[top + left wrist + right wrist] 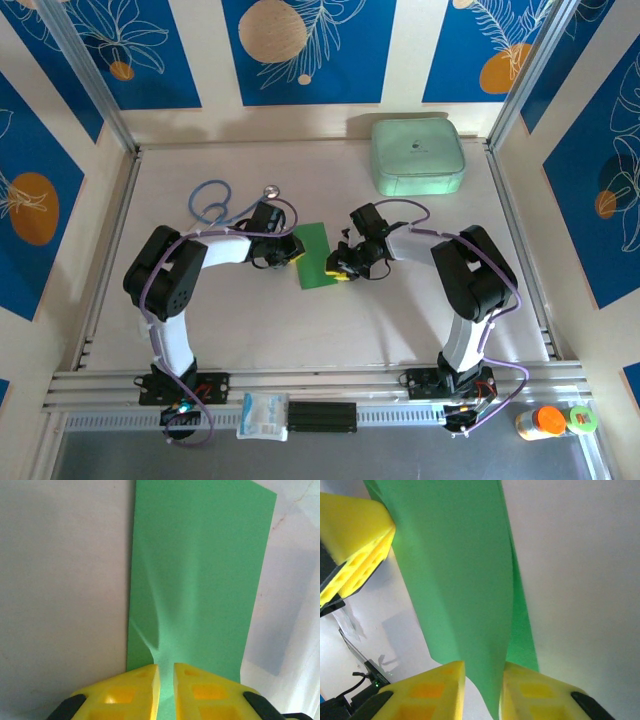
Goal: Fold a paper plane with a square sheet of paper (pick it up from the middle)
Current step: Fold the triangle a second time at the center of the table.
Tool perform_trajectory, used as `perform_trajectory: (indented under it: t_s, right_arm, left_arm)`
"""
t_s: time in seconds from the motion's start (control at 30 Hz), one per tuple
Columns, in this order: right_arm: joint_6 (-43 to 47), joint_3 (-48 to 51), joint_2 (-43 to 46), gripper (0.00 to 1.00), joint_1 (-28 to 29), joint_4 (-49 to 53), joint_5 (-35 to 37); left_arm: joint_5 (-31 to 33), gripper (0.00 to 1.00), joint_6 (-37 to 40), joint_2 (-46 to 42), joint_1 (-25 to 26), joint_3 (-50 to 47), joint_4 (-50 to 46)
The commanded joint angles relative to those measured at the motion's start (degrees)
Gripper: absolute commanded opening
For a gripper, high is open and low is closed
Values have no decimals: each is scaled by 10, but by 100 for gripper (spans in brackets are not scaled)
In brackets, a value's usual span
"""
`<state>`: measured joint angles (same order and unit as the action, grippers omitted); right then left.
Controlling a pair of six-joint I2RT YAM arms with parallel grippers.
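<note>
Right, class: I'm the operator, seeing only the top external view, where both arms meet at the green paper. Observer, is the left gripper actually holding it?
Observer: Yes. The left wrist view shows the left gripper pinched shut on an edge of the square sheet of paper, puckering it.
Operator: And the right one?
Observer: The right gripper straddles the paper's edge, but a gap shows beside one finger, so it is not clamped.
Operator: Is the paper flat there?
Observer: No; two layers show, the upper lifted off the lower.
</note>
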<state>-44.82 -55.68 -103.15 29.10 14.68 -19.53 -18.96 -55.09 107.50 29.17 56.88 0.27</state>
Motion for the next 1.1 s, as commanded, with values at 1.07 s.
perform_trajectory:
  t_s: [1.07]
  right_arm:
    - [-23,-10,27,3,8,13,-8]
  left_arm:
    - [-21,19,73,58,-10,51,-41]
